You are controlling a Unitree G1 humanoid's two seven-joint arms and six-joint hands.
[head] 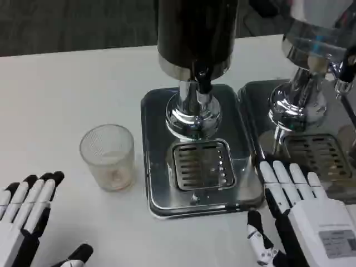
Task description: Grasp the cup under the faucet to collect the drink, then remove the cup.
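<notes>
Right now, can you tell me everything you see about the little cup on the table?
The cup is a small, clear tumbler with fine ribbed sides, glass or plastic by its look. It stands upright on the white table, open end up, to the left of the dark drink dispenser's shiny metal base tray, not under its faucet. Something pale pinkish shows at its bottom; what it is I cannot tell. Nothing touches it except the table; the left hand lies nearby, apart from it.

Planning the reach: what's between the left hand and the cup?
Nothing: in the head view, only bare white table separates the left hand from the cup.
</notes>
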